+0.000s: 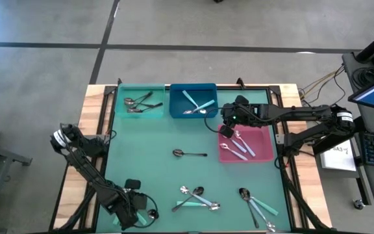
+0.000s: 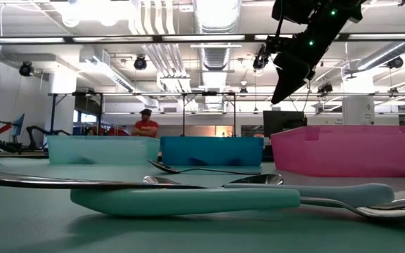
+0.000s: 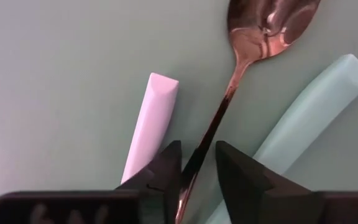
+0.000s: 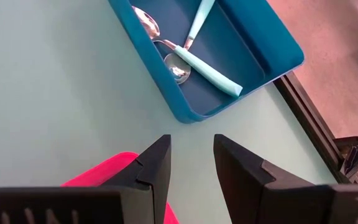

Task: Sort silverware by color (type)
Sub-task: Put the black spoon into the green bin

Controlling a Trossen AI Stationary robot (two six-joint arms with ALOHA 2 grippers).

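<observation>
Found the left gripper [image 3: 197,149] low over the green mat, jaws parted only narrowly, astride the thin handle of a dark spoon [image 3: 229,99]; could not tell whether either finger touched it. Saw its bowl straight ahead of the tips, a white handle [image 3: 148,118] just outside one finger and a turquoise handle [image 3: 309,106] just outside the other, both cut off behind the fingers. In the high view, made out that gripper only as a dark mass, the spoon's bowl showing beside it.

Found the right gripper [image 4: 191,146] raised, jaws moderately apart, holding nothing. Saw a corner of the pink bin [image 4: 104,165] under one finger and, ahead of the tips, the blue bin [image 4: 185,115] with turquoise-handled spoons [image 4: 207,68] inside.

From above, caught a loose cluster of spoons [image 1: 197,198], another pair [image 1: 258,205], a lone dark spoon [image 1: 188,153] mid-mat and dark spoons in the teal bin [image 1: 138,102]. From table height, got bin walls but no contents.
</observation>
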